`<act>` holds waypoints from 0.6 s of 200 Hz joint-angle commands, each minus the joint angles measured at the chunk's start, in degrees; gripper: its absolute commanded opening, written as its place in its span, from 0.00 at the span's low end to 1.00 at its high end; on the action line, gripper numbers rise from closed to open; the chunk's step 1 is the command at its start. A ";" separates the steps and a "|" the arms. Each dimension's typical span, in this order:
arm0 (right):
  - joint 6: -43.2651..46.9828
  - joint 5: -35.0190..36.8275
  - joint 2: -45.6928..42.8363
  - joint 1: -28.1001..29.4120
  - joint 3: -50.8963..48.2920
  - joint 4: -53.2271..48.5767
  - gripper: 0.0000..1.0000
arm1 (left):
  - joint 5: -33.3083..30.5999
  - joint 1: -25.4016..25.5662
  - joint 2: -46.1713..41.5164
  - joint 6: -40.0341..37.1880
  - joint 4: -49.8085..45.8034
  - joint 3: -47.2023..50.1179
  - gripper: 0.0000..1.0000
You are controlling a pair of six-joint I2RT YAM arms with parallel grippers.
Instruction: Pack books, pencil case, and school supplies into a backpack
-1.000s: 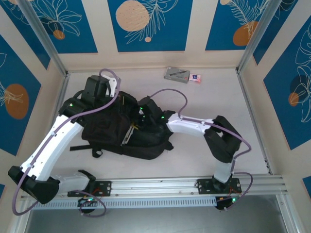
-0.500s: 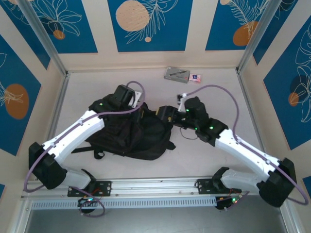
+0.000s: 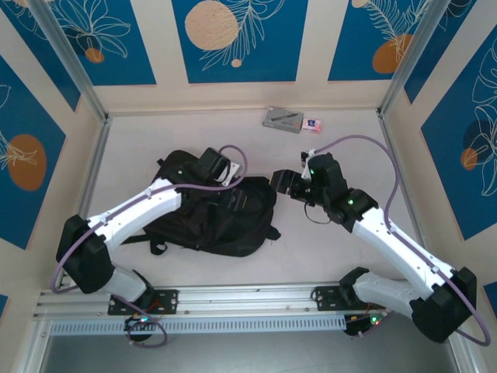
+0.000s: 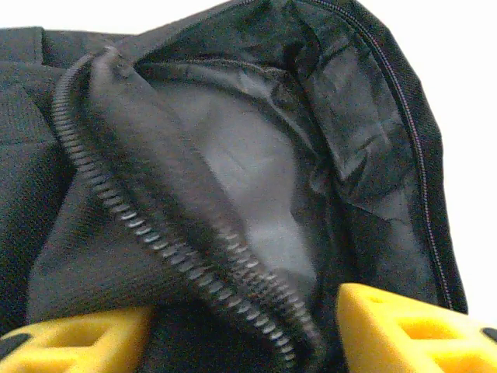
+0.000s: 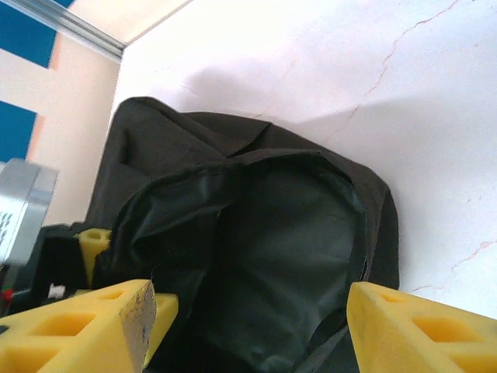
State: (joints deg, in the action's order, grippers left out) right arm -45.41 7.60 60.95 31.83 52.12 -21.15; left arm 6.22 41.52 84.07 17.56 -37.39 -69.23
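The black backpack (image 3: 206,214) lies flat on the table with its mouth facing right. My left gripper (image 3: 227,176) rests at the pack's upper right rim. In the left wrist view the left gripper (image 4: 245,342) is open, with the zip edge (image 4: 163,241) running loose between its yellow fingers (image 4: 411,334). My right gripper (image 3: 281,183) hovers just right of the mouth, open, looking into the dark lining (image 5: 272,256). The grey pencil case (image 3: 283,119) and the small pink and blue eraser block (image 3: 312,123) lie by the back wall. The books are out of view.
Metal frame posts (image 3: 85,85) stand at the back corners, and a rail (image 3: 256,295) runs along the near edge. Bare tabletop (image 3: 365,148) lies right of the pack. A black strap (image 3: 132,238) trails from the pack's left side.
The left gripper slid right along the pack to its upper right rim and opened. The right arm drew back out of the pack to the right. The pack settled flatter.
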 commanded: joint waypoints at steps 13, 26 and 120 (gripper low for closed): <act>5.95 0.48 8.00 -5.49 8.39 -3.10 0.66 | -0.52 -0.25 -7.37 -1.50 -5.93 0.52 0.74; 6.79 -1.12 12.35 -8.89 11.69 -3.42 0.64 | -1.93 -0.40 -10.51 -1.59 -7.18 0.76 0.76; 11.45 -6.53 63.19 -23.49 61.67 -13.23 0.52 | -13.78 -2.22 -19.66 -3.66 0.80 10.38 0.77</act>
State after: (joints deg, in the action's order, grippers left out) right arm -36.14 3.64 112.97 9.98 100.53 -27.05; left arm -5.06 40.23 64.60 14.85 -38.61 -60.55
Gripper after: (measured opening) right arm 0.539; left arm 0.775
